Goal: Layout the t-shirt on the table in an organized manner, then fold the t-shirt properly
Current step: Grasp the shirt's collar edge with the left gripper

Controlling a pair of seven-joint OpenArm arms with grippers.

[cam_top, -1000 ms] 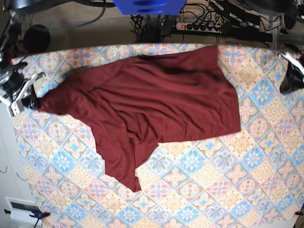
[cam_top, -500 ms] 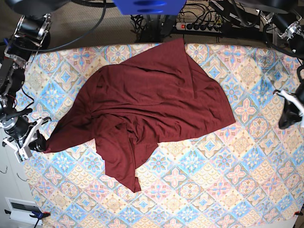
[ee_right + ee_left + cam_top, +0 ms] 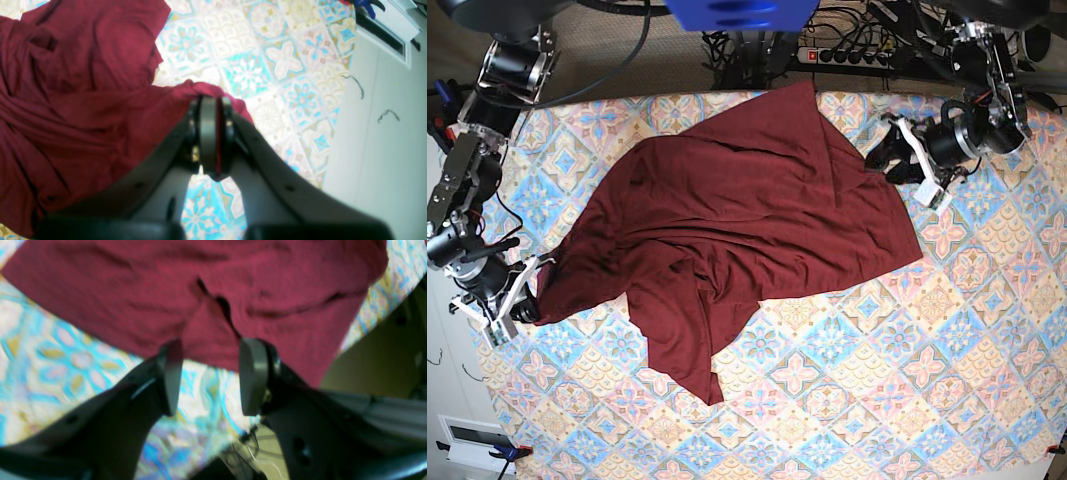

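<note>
Base view: rumpled maroon t-shirt (image 3: pixel 747 225)

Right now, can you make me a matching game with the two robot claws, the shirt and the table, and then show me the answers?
Things:
1. left gripper
2. right gripper
3. t-shirt
4. table

Descriptions:
A. covered in pastel diamond tiles
B. dark maroon and rumpled
C. jaws apart, nothing between them
D. clamped on maroon cloth

Pairs: 1-C, 2-D, 3-B, 4-A
</note>
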